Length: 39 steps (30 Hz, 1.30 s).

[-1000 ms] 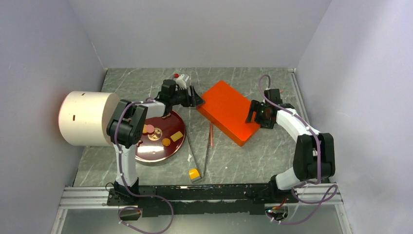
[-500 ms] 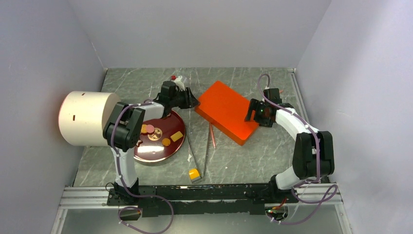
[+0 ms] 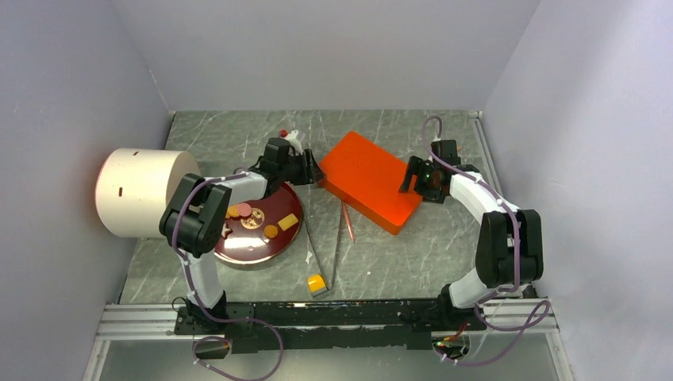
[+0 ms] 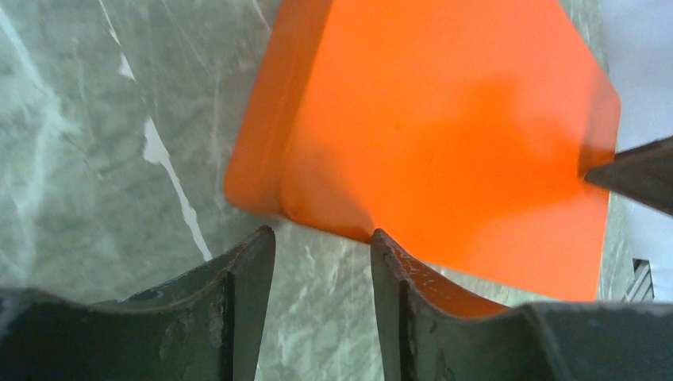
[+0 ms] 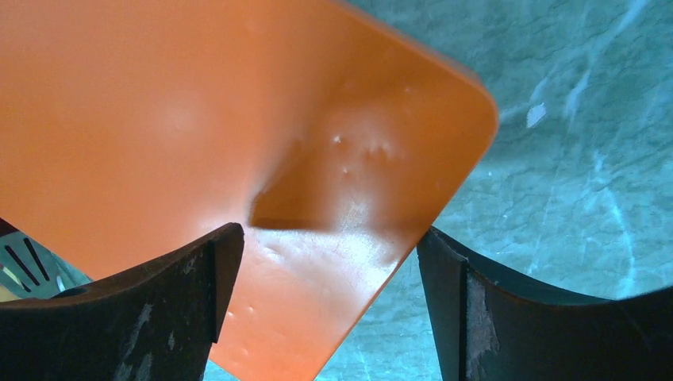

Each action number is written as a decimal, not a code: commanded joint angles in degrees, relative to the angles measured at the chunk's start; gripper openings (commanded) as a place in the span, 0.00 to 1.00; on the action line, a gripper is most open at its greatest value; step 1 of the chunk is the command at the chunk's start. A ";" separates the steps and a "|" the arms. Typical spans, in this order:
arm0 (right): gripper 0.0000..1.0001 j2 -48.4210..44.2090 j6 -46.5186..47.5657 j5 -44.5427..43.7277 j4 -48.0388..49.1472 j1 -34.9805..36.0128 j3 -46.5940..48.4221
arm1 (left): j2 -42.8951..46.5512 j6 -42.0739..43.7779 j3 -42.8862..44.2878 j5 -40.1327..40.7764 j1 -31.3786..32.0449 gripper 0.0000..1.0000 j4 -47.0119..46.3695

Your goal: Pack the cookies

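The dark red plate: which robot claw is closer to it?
Left. The left gripper sits just past the far rim of the plate; the right gripper is beyond the orange box.

The right end effector (image 5: 327, 238) has its jaws wide apart, with two dark fingers (image 5: 151, 317) rising from 7 and 5 o'clock. A flat orange box (image 5: 198, 119) fills the view from 9 round to 1 o'clock, one rounded corner pointing towards 3 o'clock. The 7 o'clock finger overlaps the box. The 5 o'clock finger's tip meets the box's edge, with veined grey table (image 5: 571, 143) showing below. A dark shadow lies on the box near centre
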<state>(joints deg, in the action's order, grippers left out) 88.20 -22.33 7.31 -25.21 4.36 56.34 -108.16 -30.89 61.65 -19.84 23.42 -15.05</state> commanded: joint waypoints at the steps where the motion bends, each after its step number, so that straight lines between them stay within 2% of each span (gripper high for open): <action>1: 0.86 -1.48 -1.27 -2.01 3.33 -1.31 5.49 | 1.18 0.73 -0.16 0.90 1.29 0.56 11.42; 8: 0.87 -1.57 -0.06 -5.71 1.18 -1.37 10.51 | 2.32 1.80 9.13 3.24 0.71 0.72 16.64; 13: 0.87 -1.01 -0.72 -7.76 1.03 -2.24 10.99 | 2.48 4.49 15.66 6.62 0.40 0.79 18.31; 17: 0.86 0.04 -1.80 -8.44 1.45 -3.70 10.78 | -2.17 6.93 22.45 6.35 0.30 0.81 19.22; 24: 0.84 3.65 -2.85 -4.92 1.21 -3.79 11.56 | -16.15 9.15 36.74 -1.31 0.31 0.83 24.83; 33: 0.84 3.16 -3.86 -0.38 3.09 -3.77 6.21 | -18.66 7.83 33.85 -5.24 0.30 0.78 24.41; 39: 0.83 1.97 -4.62 1.20 4.56 -3.75 3.05 | -12.26 2.41 22.14 -8.72 0.63 0.65 20.05</action>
<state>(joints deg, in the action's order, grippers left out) 92.25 -25.98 6.28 -22.59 0.32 60.77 -125.14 -26.00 90.94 -26.24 23.59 3.75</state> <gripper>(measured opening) 0.833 0.686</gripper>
